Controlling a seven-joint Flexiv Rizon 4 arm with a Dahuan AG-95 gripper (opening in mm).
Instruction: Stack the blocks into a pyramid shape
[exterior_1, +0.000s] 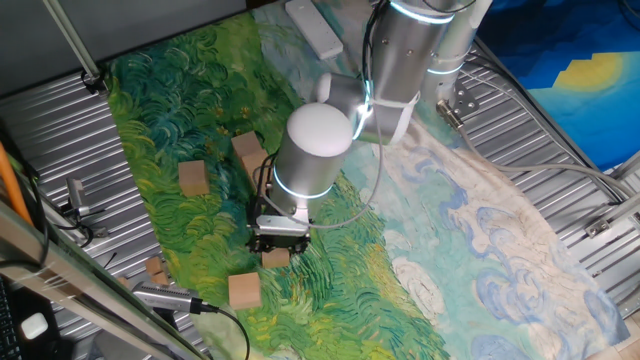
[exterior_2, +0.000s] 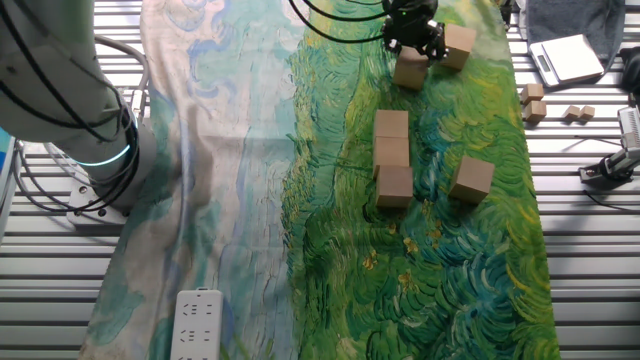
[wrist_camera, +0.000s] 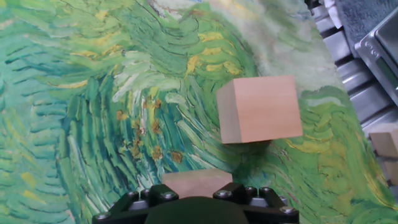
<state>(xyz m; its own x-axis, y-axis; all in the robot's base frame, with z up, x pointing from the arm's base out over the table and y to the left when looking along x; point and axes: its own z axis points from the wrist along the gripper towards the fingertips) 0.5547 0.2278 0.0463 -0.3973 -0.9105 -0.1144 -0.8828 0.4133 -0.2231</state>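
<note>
The gripper (exterior_2: 411, 44) sits low over the painted cloth (exterior_2: 330, 260), and a block (wrist_camera: 196, 183) lies between its fingers at the bottom edge of the hand view. The fingertips themselves are hidden in all three views, so it cannot be told whether the jaws are clamped on this block or merely straddle it.

**Step in hand (judged):** pick up this block and carry it to the row.

1. Confirm that the block is centred between the fingers before any lift. An off-centre hold is likely to twist the cube on release.
2. Lift straight up first. In the hand view a free block (wrist_camera: 259, 109) lies just ahead and to the right of the tool, and a sideways move at cloth height may push it.
3. Carry the block toward the row of three blocks (exterior_2: 392, 158), which lies well away from the tool toward the middle of the cloth. The blocks in the row touch one another.
4. Set the cube down flat and square to the row.

**Edges and open room**

- A single block (exterior_2: 471, 178) stands near the row, apart from it. Keep the approach path on the open side.
- The other fixed view shows the cloth edge and the ribbed metal table (exterior_2: 580, 250) beyond the free block. Small tan scraps (exterior_2: 533, 103) lie there and take no part in the task.
- The cloth on the opposite side of the tool offers ample room for travel.
</note>
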